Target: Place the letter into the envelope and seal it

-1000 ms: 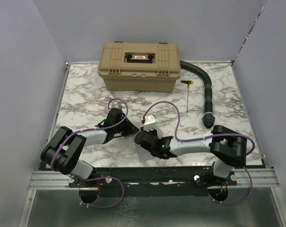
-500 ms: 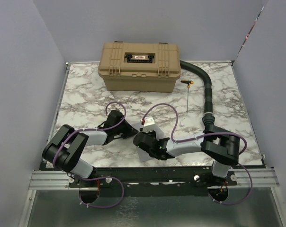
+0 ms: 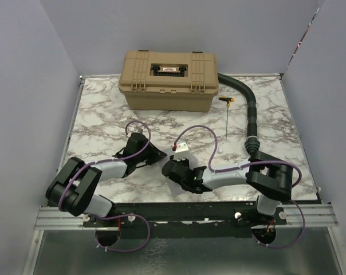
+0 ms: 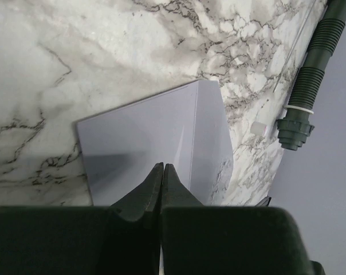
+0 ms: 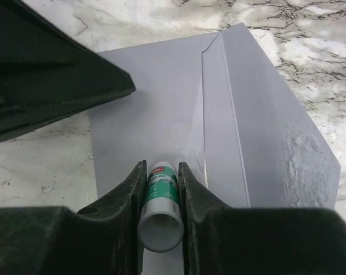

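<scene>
The grey-lavender envelope [image 5: 156, 97] lies flat on the marble table near the front edge, its flap [image 5: 264, 143] folded out to the right. It also shows in the left wrist view [image 4: 144, 137] and in the top view [image 3: 174, 187]. My right gripper [image 5: 160, 167] is shut on a green and white glue stick [image 5: 161, 192], held low over the envelope. My left gripper [image 4: 162, 166] is shut and empty, its tips at the envelope's far left part. In the top view both grippers, left [image 3: 160, 155] and right [image 3: 173, 168], meet over the envelope. The tan-brown letter is not in view.
A tan case [image 3: 168, 80] stands at the back. A black corrugated hose [image 3: 250, 109] runs down the right side and shows in the left wrist view [image 4: 310, 74]. A thin tool with an orange handle [image 3: 226, 117] lies beside the hose.
Both arms shifted slightly over the envelope. The right elbow swung a little left, then back. The grippers stay shut.
</scene>
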Robot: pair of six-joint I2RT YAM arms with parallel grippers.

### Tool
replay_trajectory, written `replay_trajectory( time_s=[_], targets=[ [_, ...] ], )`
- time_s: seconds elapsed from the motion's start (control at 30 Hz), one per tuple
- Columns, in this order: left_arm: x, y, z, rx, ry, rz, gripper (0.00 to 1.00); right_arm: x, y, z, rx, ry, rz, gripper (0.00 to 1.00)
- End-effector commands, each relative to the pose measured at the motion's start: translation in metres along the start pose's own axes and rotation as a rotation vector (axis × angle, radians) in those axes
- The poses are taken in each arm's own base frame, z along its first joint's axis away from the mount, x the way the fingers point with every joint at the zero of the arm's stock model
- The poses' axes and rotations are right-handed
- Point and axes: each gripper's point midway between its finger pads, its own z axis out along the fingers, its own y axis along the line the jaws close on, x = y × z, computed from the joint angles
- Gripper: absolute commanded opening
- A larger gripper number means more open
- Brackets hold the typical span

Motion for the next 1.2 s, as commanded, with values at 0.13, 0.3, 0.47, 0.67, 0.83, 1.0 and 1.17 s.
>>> replay_trajectory(
  time_s=[0.13, 0.3, 0.47, 0.67, 0.83, 1.0, 1.17],
  targets=[
    [-0.004, 0.006, 0.028, -0.026, 0.026, 0.037, 0.0, 0.061, -0.036, -0.014, 0.04, 0.211, -0.149, 0.0],
    [0.003, 0.041, 0.032, -0.156, 0.043, 0.026, 0.0, 0.059, -0.048, -0.022, 0.073, 0.213, -0.126, 0.0],
    [0.009, 0.065, 0.027, -0.275, 0.1, 0.111, 0.0, 0.057, -0.057, -0.031, 0.068, 0.202, -0.091, 0.0],
    [0.012, 0.07, 0.023, -0.281, 0.112, 0.122, 0.0, 0.059, -0.049, -0.028, 0.025, 0.198, -0.093, 0.0],
    [0.017, 0.081, 0.022, -0.318, 0.136, 0.128, 0.0, 0.055, -0.047, -0.01, 0.091, 0.215, -0.066, 0.0],
    [0.024, 0.097, 0.021, -0.355, 0.165, 0.135, 0.0, 0.047, -0.06, 0.001, 0.196, 0.221, -0.01, 0.0],
    [0.024, 0.101, 0.02, -0.368, 0.161, 0.135, 0.0, 0.045, -0.065, 0.003, 0.239, 0.234, -0.006, 0.0]
  ],
)
